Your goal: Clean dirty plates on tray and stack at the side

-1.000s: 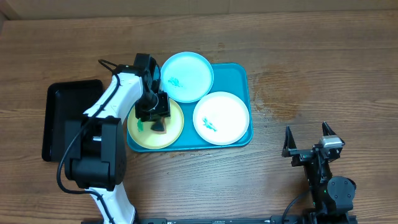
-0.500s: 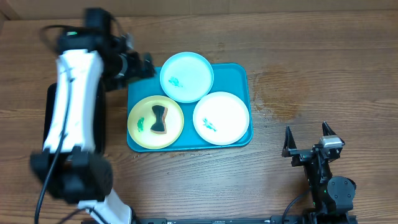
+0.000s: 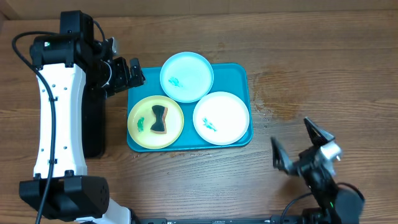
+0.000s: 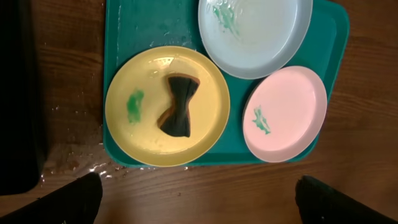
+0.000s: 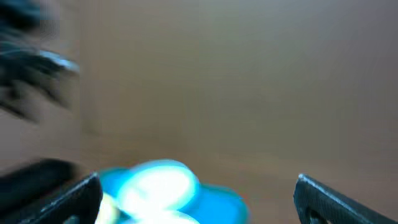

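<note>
**3 smeared plates on the teal tray, both grippers empty**

All 3 plates lie on the teal tray (image 3: pixel 241 76). The light blue plate (image 3: pixel 186 76) is at the far edge and overhangs the rim. The yellow-green plate (image 3: pixel 142 134) is near left and the white plate (image 3: pixel 221 117) near right. Each bears a small green smear. A dark, bow-tie-shaped sponge (image 3: pixel 160 119) lies in the middle of the yellow-green plate.

The teal tray sits on the wooden table (image 3: pixel 311 62). A black tray (image 3: pixel 96 134) is just beside it at left, largely under the left arm (image 3: pixel 56 118).

The left gripper (image 3: pixel 129 73) hangs by the teal tray's far left corner, fingers (image 4: pixel 62 202) spread wide with nothing between them. The right gripper (image 3: pixel 300 148) is well apart at near right, fingers spread and empty. Its wrist view is blurred.
</note>
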Robot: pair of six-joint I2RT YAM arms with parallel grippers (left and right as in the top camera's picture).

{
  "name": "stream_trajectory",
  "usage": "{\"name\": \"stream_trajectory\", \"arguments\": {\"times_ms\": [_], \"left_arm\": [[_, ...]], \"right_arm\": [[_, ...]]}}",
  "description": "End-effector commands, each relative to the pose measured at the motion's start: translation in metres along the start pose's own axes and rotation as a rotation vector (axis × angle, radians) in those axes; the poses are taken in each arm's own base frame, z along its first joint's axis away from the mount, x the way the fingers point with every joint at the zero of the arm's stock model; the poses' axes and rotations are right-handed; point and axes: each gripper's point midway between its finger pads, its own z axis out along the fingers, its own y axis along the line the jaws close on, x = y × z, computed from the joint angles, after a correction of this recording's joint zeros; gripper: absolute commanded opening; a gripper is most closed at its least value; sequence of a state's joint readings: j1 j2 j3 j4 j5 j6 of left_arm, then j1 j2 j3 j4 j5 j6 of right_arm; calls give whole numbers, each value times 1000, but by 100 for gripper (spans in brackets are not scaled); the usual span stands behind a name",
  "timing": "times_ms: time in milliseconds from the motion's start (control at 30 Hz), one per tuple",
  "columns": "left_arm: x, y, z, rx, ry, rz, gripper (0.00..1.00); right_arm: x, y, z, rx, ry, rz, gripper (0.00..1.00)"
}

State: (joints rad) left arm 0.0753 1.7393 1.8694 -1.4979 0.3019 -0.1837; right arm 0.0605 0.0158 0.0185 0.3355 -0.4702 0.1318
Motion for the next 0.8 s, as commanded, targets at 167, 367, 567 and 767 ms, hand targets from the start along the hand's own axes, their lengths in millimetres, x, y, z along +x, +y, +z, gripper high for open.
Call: {"name": "stream_trajectory", "arguments": {"times_ms": [167, 367, 567, 767], "left_arm": [[3, -1, 4, -7, 19, 17, 100], [5, -1, 4, -8, 25, 16, 100], [6, -1, 4, -8, 29, 14, 100], [5, -1, 4, -9, 28, 14, 100]], "right_arm": [[-125, 37, -11, -131, -318, 27, 100], [-137, 8, 29, 53, 115, 121, 100], [-110, 5, 62, 19, 520, 314, 100], [-120, 39, 110, -345, 535, 490, 100]]}}
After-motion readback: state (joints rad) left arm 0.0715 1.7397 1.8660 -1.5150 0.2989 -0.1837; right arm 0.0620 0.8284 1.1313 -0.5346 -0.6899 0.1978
